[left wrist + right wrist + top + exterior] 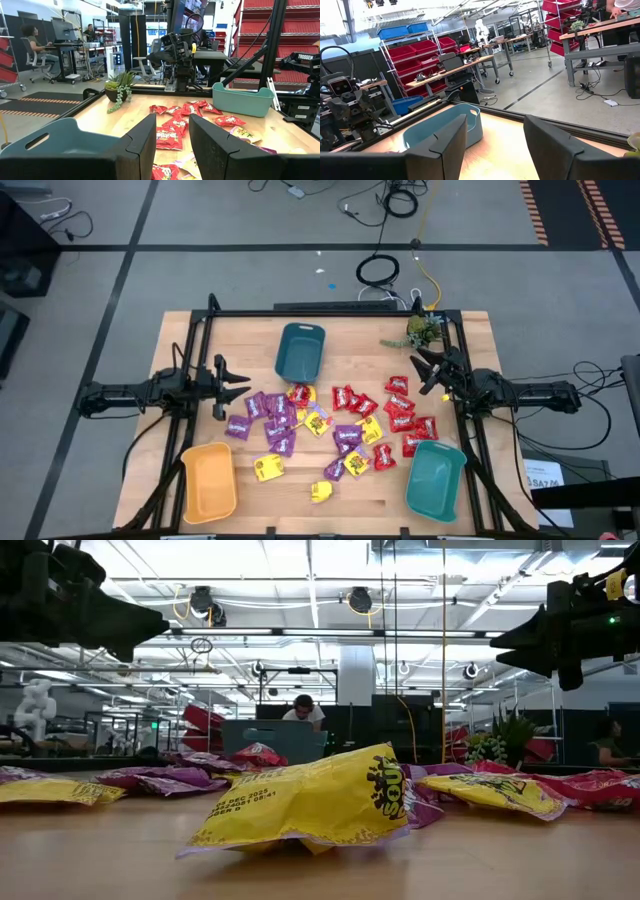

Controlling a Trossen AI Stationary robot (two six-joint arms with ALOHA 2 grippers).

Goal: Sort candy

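The small shiny wrapped candy packets [318,423] come in three colours: purple ones lie mostly on the left, red ones mostly on the right, and yellow ones are mixed in near the middle. The nearest yellow packet [318,802] has dark letters printed on it (too crinkled to read, maybe a name). The light wooden table [360,345] is pale brown with thin stripes. Two plastic bins are teal [300,350] [436,478] and one plastic bin is orange [209,481]. The little leafy plant [424,330] is green. Both robot arms are black.

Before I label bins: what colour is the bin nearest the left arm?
Orange bin, clearest in the high view.
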